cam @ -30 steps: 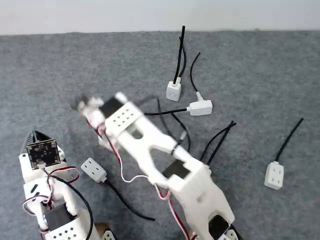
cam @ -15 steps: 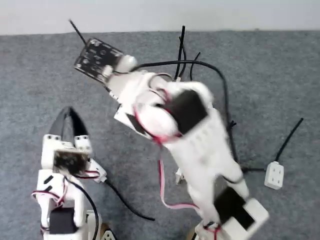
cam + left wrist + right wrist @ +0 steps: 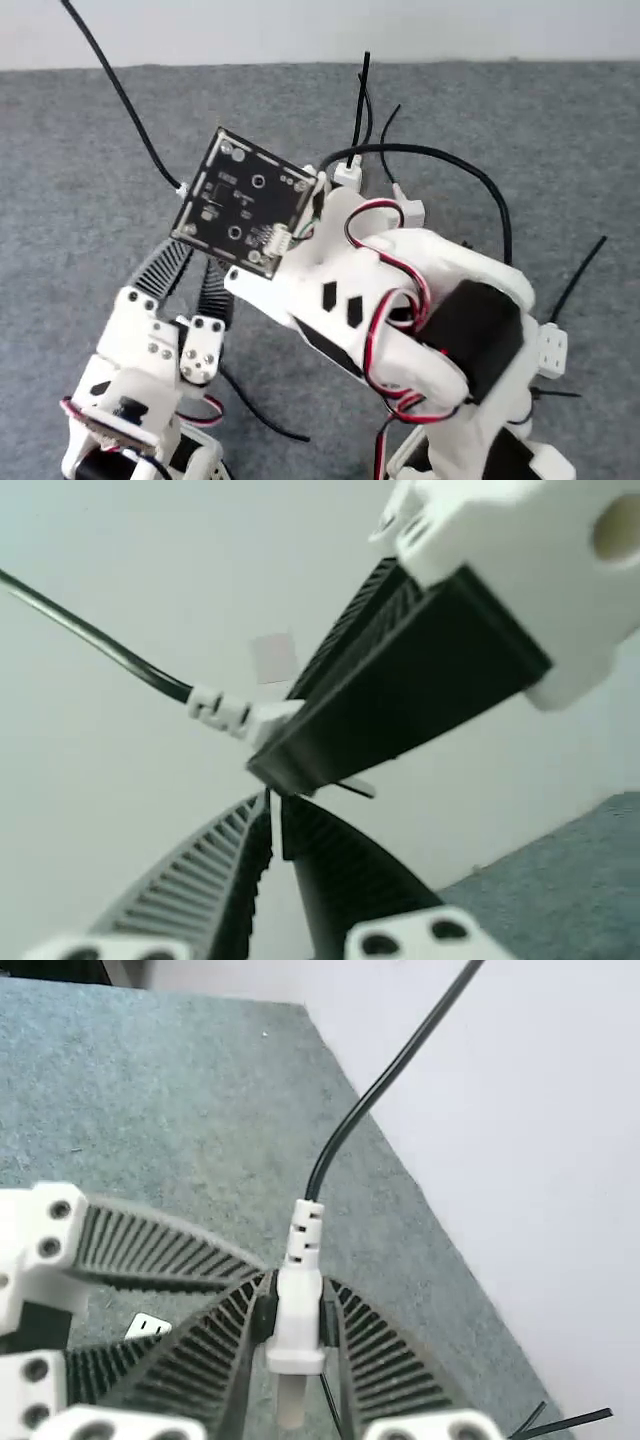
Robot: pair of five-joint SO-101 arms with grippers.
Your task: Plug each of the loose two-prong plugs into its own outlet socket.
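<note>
White moulded two-prong plug (image 3: 298,1330) with a ribbed strain relief; its thin glossy black cord (image 3: 110,80) runs to the upper left of the high frame. Right gripper (image 3: 296,1298): two black ribbed fingers pinch the plug body between them, and what is probably a prong points back toward the wrist. Left gripper (image 3: 272,808): same ribbed fingers, tips pressed together against a right finger, just beside the plug. Grey short-pile carpet (image 3: 80,160) holds several boxy white outlet sockets, at right (image 3: 550,350) and upper centre (image 3: 347,175), one with a second plug (image 3: 410,212) in it
</note>
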